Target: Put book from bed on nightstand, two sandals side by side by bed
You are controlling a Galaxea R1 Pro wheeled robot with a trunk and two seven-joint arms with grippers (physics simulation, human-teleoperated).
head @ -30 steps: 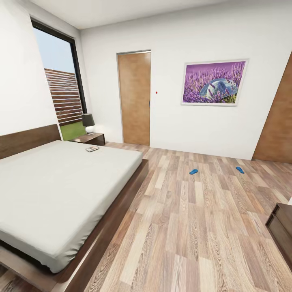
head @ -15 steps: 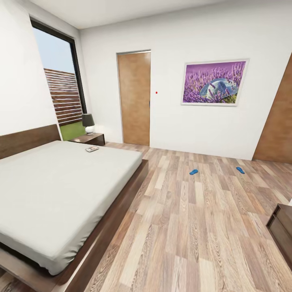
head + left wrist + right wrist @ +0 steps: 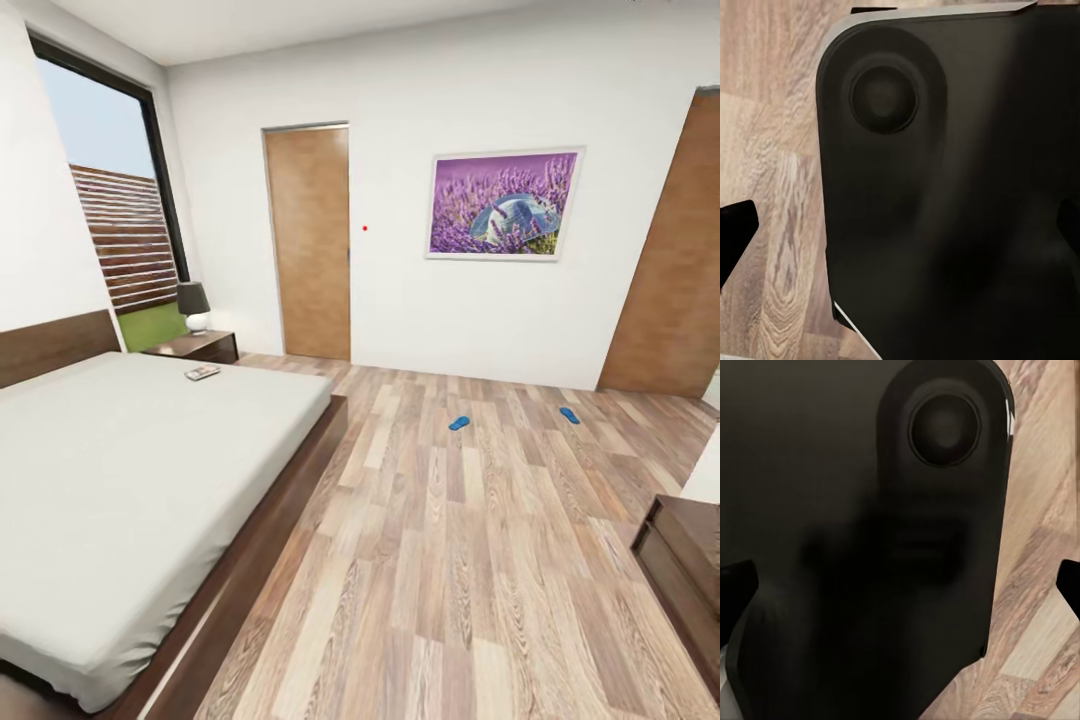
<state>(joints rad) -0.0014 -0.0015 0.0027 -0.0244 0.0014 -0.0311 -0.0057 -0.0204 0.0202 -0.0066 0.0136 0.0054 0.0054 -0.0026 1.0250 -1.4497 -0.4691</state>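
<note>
- Head view: bedroom w/ white walls, light wood-plank floor (image 3: 450, 560).
- Bed (image 3: 130, 480) at left, running near to far; dark brown frame, pale mattress, headboard on the left wall.
- Book (image 3: 202, 372) flat on the mattress at the far corner, close to the edge.
- Nightstand (image 3: 195, 346) just beyond that corner, under the tall window (image 3: 105, 200); small dark-shaded lamp (image 3: 193, 304) on top.
- Two sandals on open floor, far centre-right, well apart from the bed: left sandal (image 3: 459, 423), right sandal (image 3: 570, 415). Apart from each other too, not side by side.
- Brown door (image 3: 309, 243) in the far wall, a second door (image 3: 672, 270) at far right; framed purple flower picture (image 3: 505, 204) hanging between them.
- Dark low cabinet (image 3: 690, 560) cut off at the near right edge.
- Left wrist view: blurred dark robot body panel (image 3: 960, 195) up close, plank floor beside it; dark finger tips (image 3: 733, 229) at the frame sides. Jaws: can't tell, released or clenched.
- Right wrist view: same story, dark panel (image 3: 870, 555) w/ round boss, floor alongside, finger tips (image 3: 1069, 581) at the edges. Jaw state can't tell either.
</note>
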